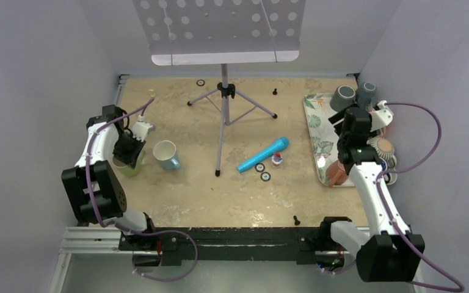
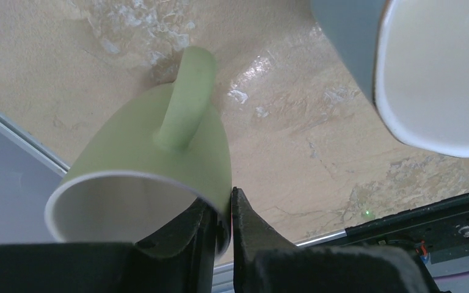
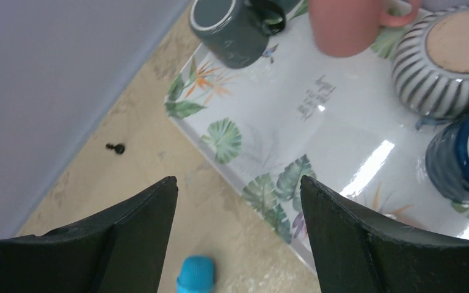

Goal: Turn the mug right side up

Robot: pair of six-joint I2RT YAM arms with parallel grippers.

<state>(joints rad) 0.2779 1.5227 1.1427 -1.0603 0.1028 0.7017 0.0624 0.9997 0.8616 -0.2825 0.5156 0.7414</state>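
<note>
A light green mug with a white inside is held by my left gripper, which is shut on its rim wall, one finger inside and one outside. The mug's mouth faces the wrist camera and its handle sticks out from the side the camera sees. In the top view the green mug sits at the table's left side under my left gripper. My right gripper is open and empty, over the left edge of the leaf-print tray; it also shows in the top view.
A pale blue mug with a white inside stands mouth up just right of the green one. A music stand, a blue microphone and small caps lie mid-table. The tray holds several mugs and cups.
</note>
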